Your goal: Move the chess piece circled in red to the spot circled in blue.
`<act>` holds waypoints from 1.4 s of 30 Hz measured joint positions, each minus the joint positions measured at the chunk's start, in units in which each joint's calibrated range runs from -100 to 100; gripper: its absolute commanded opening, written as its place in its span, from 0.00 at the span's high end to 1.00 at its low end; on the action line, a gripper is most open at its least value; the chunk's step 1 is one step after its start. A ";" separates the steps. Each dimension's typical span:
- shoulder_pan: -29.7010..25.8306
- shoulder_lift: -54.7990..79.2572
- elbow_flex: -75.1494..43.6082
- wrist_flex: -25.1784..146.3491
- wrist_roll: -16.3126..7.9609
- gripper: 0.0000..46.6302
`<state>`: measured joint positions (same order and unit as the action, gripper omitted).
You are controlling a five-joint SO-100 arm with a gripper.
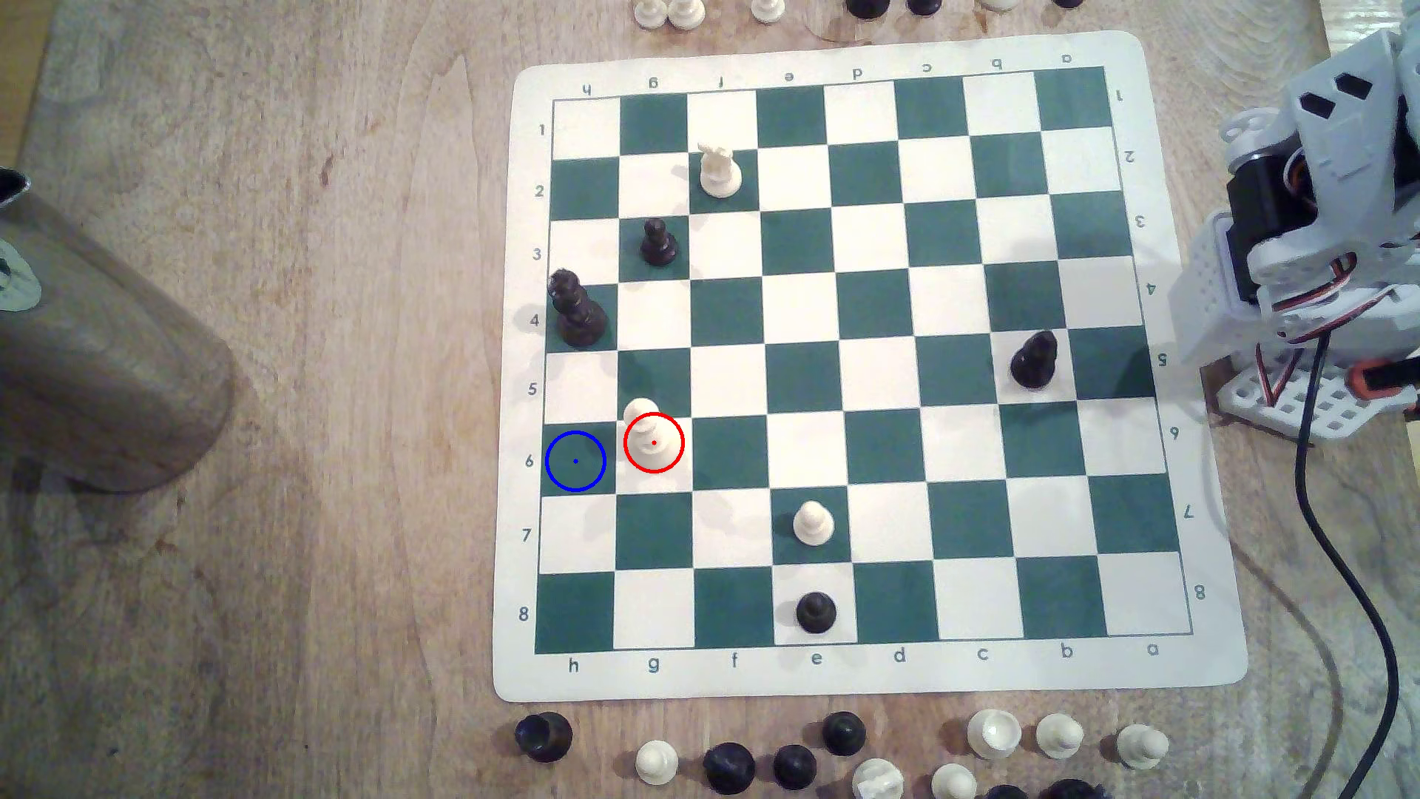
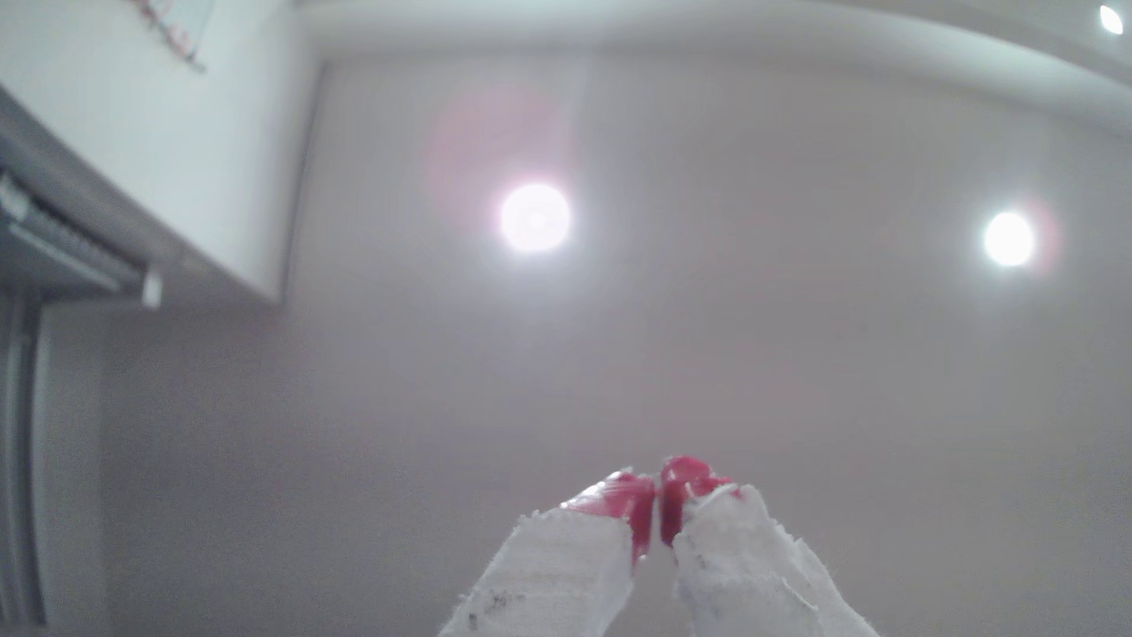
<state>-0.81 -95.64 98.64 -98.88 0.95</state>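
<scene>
The chess piece (image 1: 652, 438), tall and cream-white, stands on a white square inside a red ring, near the board's edge at the exterior view's left. Just beside it, further to that view's left, is the spot (image 1: 575, 461), a dark green square with a blue ring and centre dot, with nothing on it. The arm (image 1: 1322, 230) is folded up off the board at the exterior view's right edge, far from both. In the wrist view my gripper (image 2: 656, 499) points up at a ceiling, its red-tipped, tape-wrapped fingers (image 2: 631, 502) pressed together with nothing between them.
On the green-and-white board (image 1: 845, 369) stand a cream rook-like piece (image 1: 720, 170), a cream pawn (image 1: 812, 524) and several black pieces (image 1: 578, 309). Captured pieces (image 1: 845, 757) line the near and far table edges. A metal cylinder (image 1: 100, 361) stands at the left. A black cable (image 1: 1352, 584) trails at the right.
</scene>
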 measured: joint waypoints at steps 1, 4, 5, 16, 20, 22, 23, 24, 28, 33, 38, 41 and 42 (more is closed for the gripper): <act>0.00 0.00 0.00 0.00 0.00 1.00; 0.00 0.00 0.00 3.43 0.00 1.00; 0.00 0.00 0.00 6.61 0.00 1.00; 2.80 0.17 -15.18 72.99 -0.05 1.00; 3.24 2.18 -23.32 99.44 -0.05 1.00; 3.39 5.70 -28.38 108.37 -0.10 1.00; 3.47 6.79 -29.73 110.44 -0.10 1.00; 3.54 8.71 -31.81 112.99 -0.10 1.00; 2.73 18.94 -40.13 126.37 -0.24 1.00; 1.47 27.98 -43.92 137.45 -0.29 0.99; 0.44 35.27 -46.72 140.32 -0.29 0.88; -0.81 39.97 -50.07 143.82 -0.24 0.89; -1.25 41.81 -51.97 145.66 -0.24 0.89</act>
<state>-2.06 -53.83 46.68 46.77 0.71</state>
